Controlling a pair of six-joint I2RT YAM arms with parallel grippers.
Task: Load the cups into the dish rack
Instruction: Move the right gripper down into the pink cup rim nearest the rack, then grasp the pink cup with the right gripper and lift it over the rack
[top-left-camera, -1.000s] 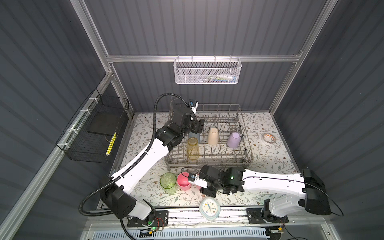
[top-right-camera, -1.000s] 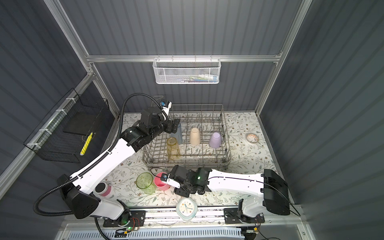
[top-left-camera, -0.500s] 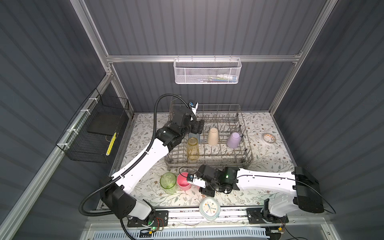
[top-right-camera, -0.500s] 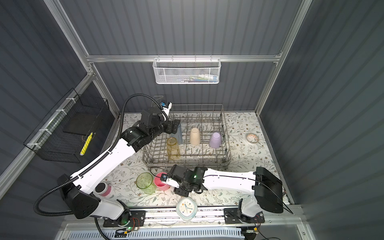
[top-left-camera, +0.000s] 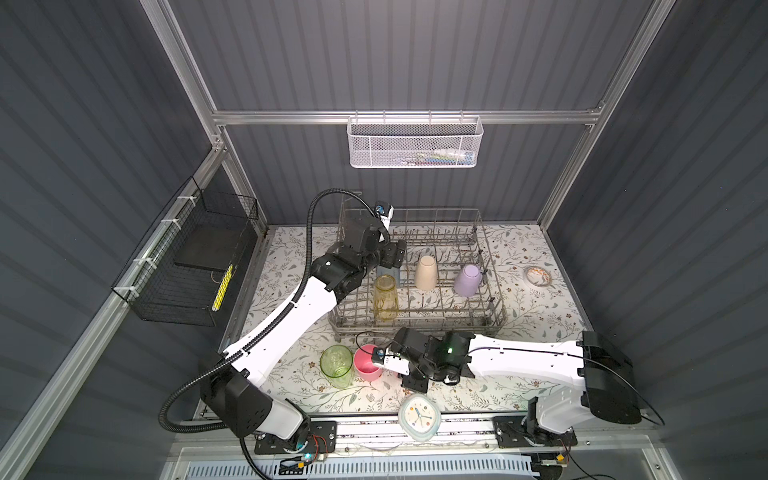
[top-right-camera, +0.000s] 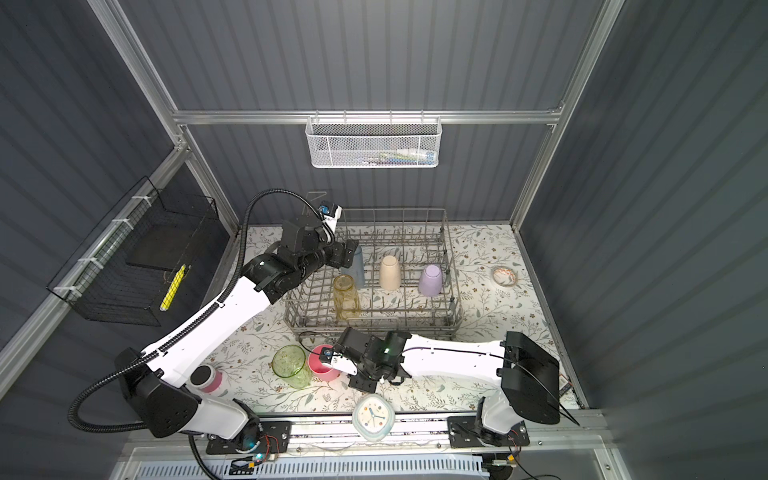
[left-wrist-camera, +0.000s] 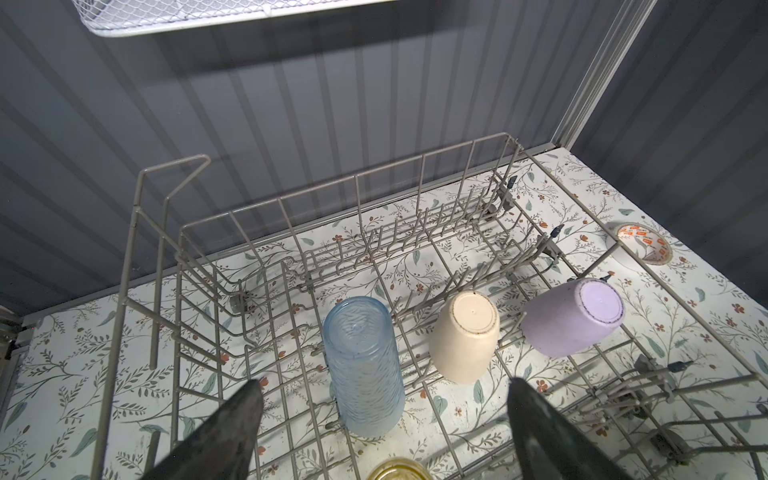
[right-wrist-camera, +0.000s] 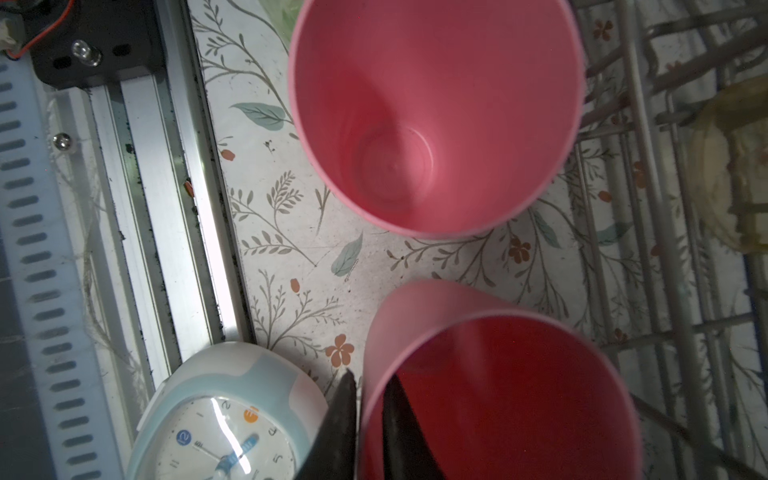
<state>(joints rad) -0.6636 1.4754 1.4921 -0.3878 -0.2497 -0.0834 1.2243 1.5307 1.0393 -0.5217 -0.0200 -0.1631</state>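
Over the last second the right gripper (right-wrist-camera: 370, 386) clamped the wall of the near pink cup (right-wrist-camera: 498, 374), just beside the dish rack (top-left-camera: 436, 326). That one-sided pinch might let it swing into the second pink cup (right-wrist-camera: 432, 116) just ahead. The left gripper (left-wrist-camera: 384, 384) hung open above the blue cup (left-wrist-camera: 363, 365).

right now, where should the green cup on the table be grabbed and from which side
Best bet: pinch the green cup by its rim wall, one finger inside and one outside, coming down from above. It stands upright, mouth up, and the pink cup stands close beside it, so take the rim on the far side from that cup.
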